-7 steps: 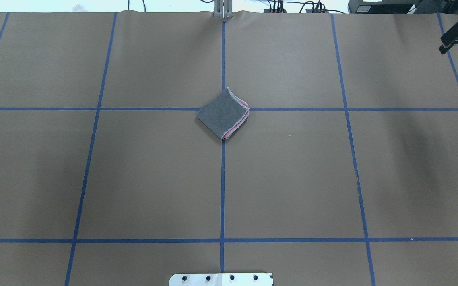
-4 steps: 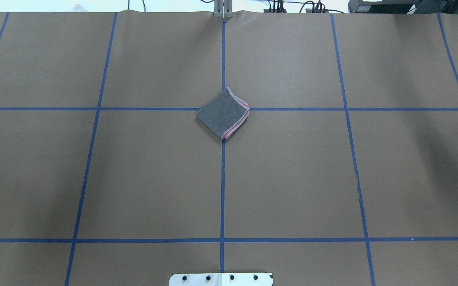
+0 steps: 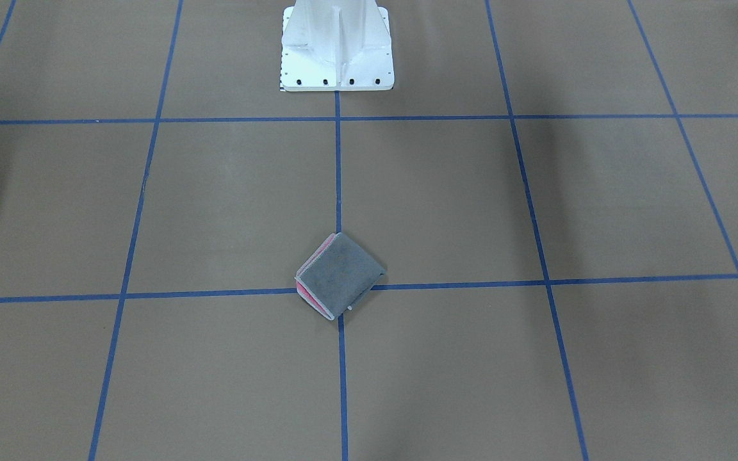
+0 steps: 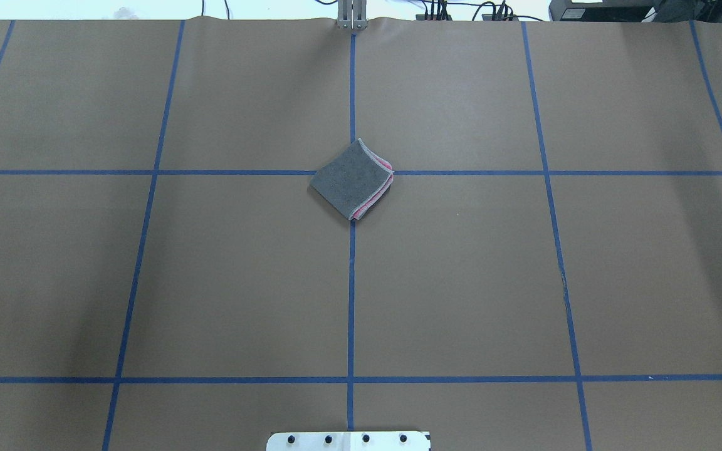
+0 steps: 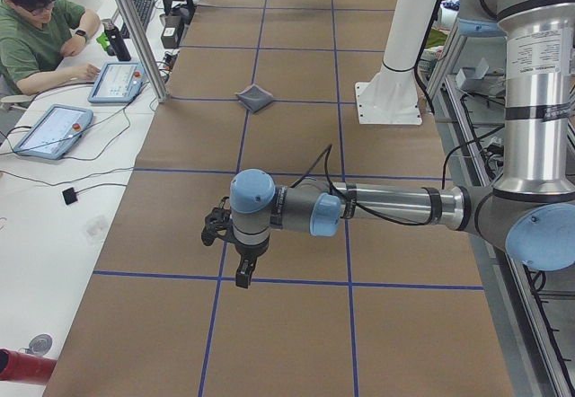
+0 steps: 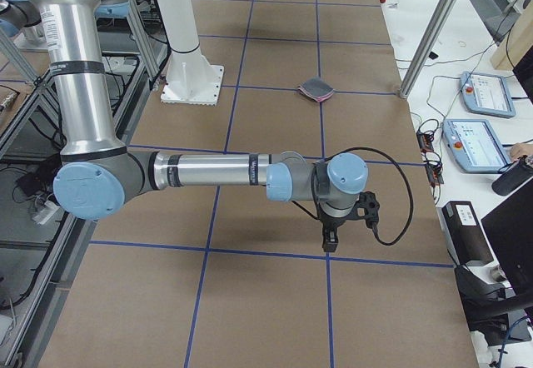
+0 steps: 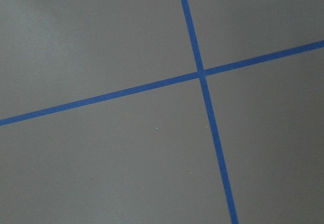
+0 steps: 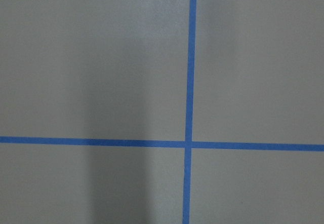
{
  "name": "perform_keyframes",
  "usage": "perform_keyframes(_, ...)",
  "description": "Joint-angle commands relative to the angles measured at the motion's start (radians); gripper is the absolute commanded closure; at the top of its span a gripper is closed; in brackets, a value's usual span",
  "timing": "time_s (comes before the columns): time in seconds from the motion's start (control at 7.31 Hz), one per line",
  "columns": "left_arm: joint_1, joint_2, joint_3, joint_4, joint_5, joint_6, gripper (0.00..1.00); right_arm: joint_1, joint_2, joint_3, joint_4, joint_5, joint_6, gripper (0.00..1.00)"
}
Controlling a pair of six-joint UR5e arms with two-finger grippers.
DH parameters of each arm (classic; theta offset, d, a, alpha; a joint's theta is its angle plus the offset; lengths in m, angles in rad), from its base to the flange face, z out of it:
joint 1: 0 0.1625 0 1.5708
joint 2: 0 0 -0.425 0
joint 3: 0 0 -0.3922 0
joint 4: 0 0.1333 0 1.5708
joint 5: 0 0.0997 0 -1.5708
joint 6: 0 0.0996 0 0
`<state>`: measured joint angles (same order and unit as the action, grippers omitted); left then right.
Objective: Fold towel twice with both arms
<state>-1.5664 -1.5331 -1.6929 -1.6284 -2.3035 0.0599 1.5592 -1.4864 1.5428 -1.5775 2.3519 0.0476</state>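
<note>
The towel (image 4: 351,180) lies folded into a small square at the table's centre, dark grey face up, with pink-red layers and a light hem showing at one edge. It also shows in the front view (image 3: 339,275) and both side views (image 5: 255,99) (image 6: 316,89). Neither gripper touches it. My left gripper (image 5: 243,273) hangs over the table far toward the left end. My right gripper (image 6: 329,239) hangs far toward the right end. Both show only in the side views, so I cannot tell whether they are open or shut. The wrist views show only brown paper and blue tape.
The white pedestal base (image 3: 337,45) stands at the robot's edge of the table. Blue tape lines (image 4: 351,300) grid the brown paper. An operator (image 5: 36,29) and tablets (image 5: 49,132) sit along the far side, by aluminium posts (image 5: 135,29).
My right gripper has moved out of the overhead view past its right edge. The towel has not moved.
</note>
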Motion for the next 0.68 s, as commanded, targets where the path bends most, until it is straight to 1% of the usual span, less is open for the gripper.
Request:
perform_keyframes(0.0, 0.002, -0.087, 0.016, 0.102, -0.008, -0.006, 0.00, 0.010, -0.138, 0.158, -0.007, -0.046, -0.002, 0.00)
perform_keyframes(0.27, 0.000, -0.065, 0.012, 0.101, -0.014, -0.003, 0.00, 0.030, -0.140, 0.149, -0.006, -0.013, -0.044, 0.00)
perform_keyframes(0.55, 0.000, -0.050, 0.002, 0.102, -0.014, -0.003, 0.00, 0.029, -0.144, 0.137, -0.001, -0.005, -0.048, 0.00)
